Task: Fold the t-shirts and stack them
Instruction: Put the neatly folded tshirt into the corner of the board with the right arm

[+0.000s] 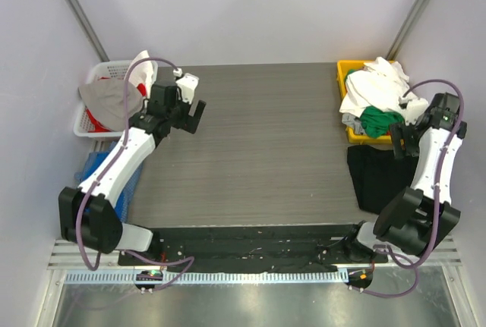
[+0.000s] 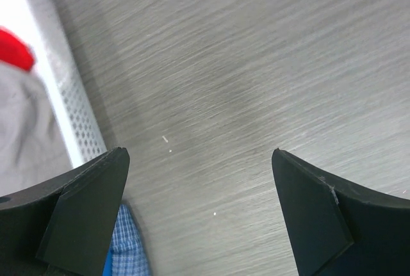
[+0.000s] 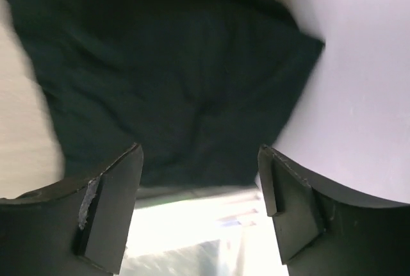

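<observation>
Black t-shirt (image 1: 376,179) is lying flat on the bench (image 1: 258,145), right under and a bit in front of the right end effector (image 1: 401,139). From that arm's own camera the dark fabric (image 3: 179,77) fills most of the view beyond the fingertips (it's pretty blurry, so I can't make out folds or sleeves). The right end effector (image 3: 200,161) has its jaws well apart with nothing between them, and it hangs above the shirt without touching it.

Just behind that end effector, on the far side from the black shirt, there's a yellow bin (image 1: 345,69) heaped with white t-shirts (image 1: 372,84). A green t-shirt (image 1: 380,121) spills out of the bin on the side nearest the fingers.

Over on the other side, the left end effector (image 1: 191,117) is spread wide too, with only bare bench (image 2: 256,64) between its jaws (image 2: 200,161). Off to its left is a white basket (image 1: 95,126) whose perforated wall (image 2: 70,109) shows in the wrist view. It holds a grey cloth (image 1: 106,103) and something red (image 2: 13,48). A blue checked cloth (image 2: 131,244) peeks out right by the left fingertip, and it sits on the bench below the basket (image 1: 95,168).
</observation>
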You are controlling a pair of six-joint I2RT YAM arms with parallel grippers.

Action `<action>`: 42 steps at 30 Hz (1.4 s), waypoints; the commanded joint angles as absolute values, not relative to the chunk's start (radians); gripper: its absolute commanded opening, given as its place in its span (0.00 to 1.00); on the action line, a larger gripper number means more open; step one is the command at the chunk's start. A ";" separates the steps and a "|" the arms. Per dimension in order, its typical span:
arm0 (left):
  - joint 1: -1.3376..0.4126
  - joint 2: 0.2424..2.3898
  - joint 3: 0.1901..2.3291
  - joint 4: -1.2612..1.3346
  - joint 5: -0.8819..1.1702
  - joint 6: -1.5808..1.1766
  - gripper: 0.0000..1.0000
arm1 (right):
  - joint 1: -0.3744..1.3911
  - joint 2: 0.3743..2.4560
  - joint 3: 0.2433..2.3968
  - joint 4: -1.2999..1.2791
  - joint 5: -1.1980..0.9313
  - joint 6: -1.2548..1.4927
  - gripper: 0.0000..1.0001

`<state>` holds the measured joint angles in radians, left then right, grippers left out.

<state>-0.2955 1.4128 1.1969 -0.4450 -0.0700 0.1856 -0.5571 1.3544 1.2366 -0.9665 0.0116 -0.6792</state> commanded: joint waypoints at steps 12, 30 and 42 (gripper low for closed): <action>-0.295 1.309 1.154 -0.367 -0.287 0.061 1.00 | -0.187 1.290 1.419 -0.736 -0.169 -0.175 1.00; -0.279 1.281 1.108 -0.311 -0.279 0.014 1.00 | -0.035 1.239 1.304 -0.529 -0.284 -0.087 1.00; -0.281 1.281 1.111 -0.311 -0.267 0.015 1.00 | -0.025 1.230 1.304 -0.541 -0.276 -0.097 1.00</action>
<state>-0.2855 1.3094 1.1080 -0.3599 -0.2661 0.0288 -0.0322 1.2720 1.3003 -0.5827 -0.2749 -0.1017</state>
